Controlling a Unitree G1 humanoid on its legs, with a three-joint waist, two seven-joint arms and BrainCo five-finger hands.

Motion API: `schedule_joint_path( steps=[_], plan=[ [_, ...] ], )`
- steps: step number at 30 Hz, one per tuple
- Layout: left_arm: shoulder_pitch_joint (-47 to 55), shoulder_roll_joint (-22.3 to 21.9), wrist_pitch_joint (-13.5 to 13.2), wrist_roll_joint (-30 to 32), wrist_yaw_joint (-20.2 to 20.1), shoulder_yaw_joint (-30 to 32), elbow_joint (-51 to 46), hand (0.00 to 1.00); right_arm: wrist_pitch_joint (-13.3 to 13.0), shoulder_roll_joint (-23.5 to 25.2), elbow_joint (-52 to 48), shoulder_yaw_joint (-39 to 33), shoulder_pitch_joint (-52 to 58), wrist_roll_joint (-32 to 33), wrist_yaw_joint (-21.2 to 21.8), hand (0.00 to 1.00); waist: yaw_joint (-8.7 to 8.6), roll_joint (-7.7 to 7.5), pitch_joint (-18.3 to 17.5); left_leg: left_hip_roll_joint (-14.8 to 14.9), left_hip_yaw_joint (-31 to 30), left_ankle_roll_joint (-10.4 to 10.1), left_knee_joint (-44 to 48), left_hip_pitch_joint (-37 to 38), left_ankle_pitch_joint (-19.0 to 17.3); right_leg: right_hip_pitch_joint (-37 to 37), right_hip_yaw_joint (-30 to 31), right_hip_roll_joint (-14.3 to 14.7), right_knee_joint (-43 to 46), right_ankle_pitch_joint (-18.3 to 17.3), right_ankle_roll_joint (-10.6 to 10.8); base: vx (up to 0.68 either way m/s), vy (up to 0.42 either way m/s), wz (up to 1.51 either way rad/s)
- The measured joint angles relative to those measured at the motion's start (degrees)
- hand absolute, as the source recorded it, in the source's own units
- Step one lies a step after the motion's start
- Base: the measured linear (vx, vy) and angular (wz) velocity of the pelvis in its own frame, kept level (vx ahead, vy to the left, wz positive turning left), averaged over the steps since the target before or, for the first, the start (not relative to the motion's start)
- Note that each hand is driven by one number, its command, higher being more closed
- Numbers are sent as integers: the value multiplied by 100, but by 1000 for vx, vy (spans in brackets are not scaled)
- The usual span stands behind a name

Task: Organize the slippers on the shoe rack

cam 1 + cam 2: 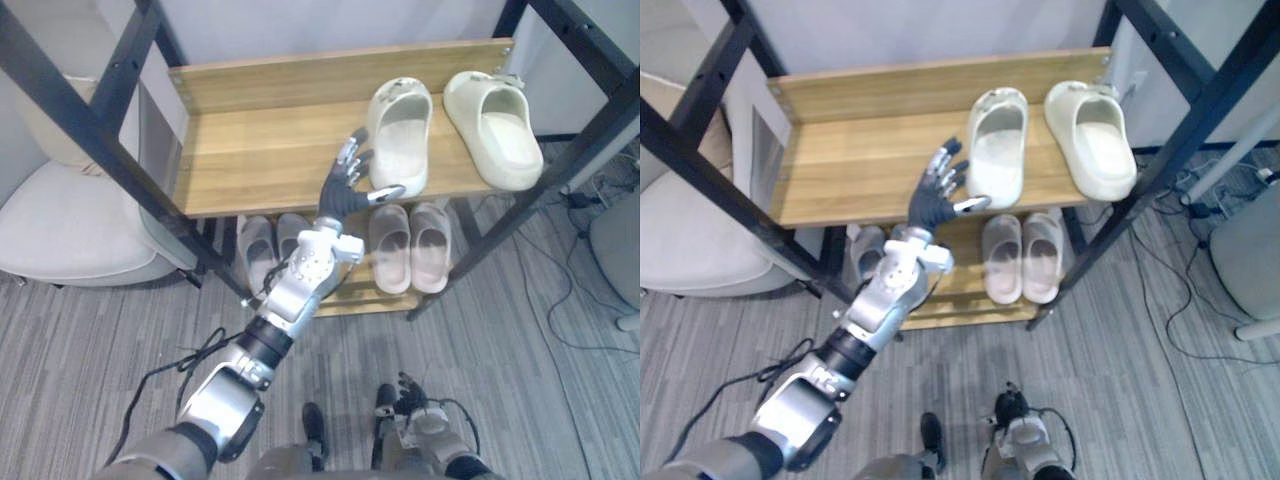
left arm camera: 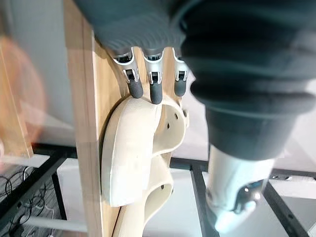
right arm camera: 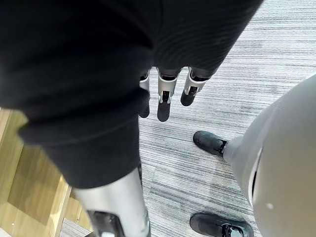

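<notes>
Wooden top shelf holds two cream slippers near its right edge. Left hand, fingers straight, touches the left slipper at its heel. Squaring the pair seems underway and likely needs a gentle nudge.

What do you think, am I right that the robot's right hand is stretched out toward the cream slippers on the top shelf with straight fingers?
Not quite: it is the left hand, as the left eye view shows, its arm entering from the lower left. It is stretched out toward the cream slippers on the top shelf with straight fingers.
</notes>
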Motion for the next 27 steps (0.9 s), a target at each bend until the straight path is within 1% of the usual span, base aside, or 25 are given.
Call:
schedule_joint_path(
  steps=[4,6,9,11,16,21,23,27],
  plan=[
    [-228,-43,-1,-2,5,-26,184,0,6,-6,0,-197,-13,3,-15,0,-7,-55,34,16,92,-22,-2,-9,-16,-53,91,23,0,4,-5,44,2,-11],
    [-359,-96,2,-2,20,-87,290,0,12,-10,19,-196,26,4,-33,0,-33,-59,36,20,116,-21,-2,-29,-18,-88,153,22,6,7,-9,56,2,-9],
    [-523,-225,22,-4,52,-231,435,0,14,-10,22,-198,46,6,-36,0,-79,-59,37,24,141,-16,1,-33,-22,-104,179,24,34,6,-7,45,3,-5],
    [-539,-365,-10,-4,167,-218,466,0,12,7,22,-197,73,11,-38,0,-81,-59,36,23,181,-5,4,-54,-32,-142,218,24,42,6,-7,50,6,-7],
    [-654,-365,-7,-5,249,-215,524,0,11,17,10,-201,103,11,-39,0,-69,-58,36,2,238,-1,27,-115,-34,-211,271,8,43,27,11,25,6,-3],
    [-659,-358,-5,-4,243,-155,603,0,11,23,-66,-260,171,11,-37,0,-66,-56,35,-9,287,26,109,-104,-66,-177,296,-3,39,45,20,24,6,-4],
    [-659,-334,29,-5,237,-124,619,0,8,43,-120,-411,167,11,-38,0,-62,-56,35,-7,285,26,115,-88,-65,-160,281,2,31,56,5,0,0,0],
    [-619,-216,133,-4,167,-125,621,0,11,24,-120,-423,110,12,-36,0,-43,-54,34,12,265,10,113,17,-76,-50,213,16,2,43,-25,4,-7,0]
  ],
)
